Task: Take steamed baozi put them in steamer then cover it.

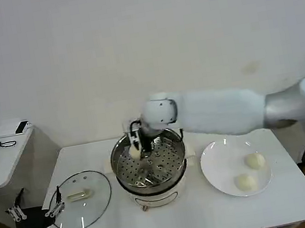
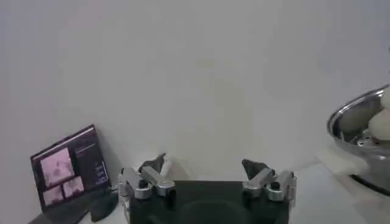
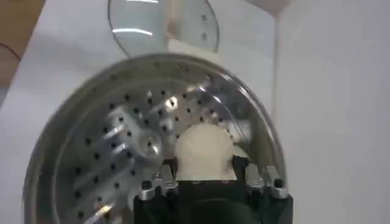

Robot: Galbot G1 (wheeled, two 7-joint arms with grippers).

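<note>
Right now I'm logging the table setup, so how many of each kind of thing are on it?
Baozi: 4, one held in the right gripper over the steamer, one in the steamer, two on the plate
Steamer: 1
Cover: 1
Plate: 1
Total: 7

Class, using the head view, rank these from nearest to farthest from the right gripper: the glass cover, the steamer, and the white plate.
1. The steamer: the right gripper, holding a baozi, is above its tray.
2. The cover: flat on the table, to the robot's left of the steamer.
3. The white plate: to the robot's right of the steamer, slightly farther off.
</note>
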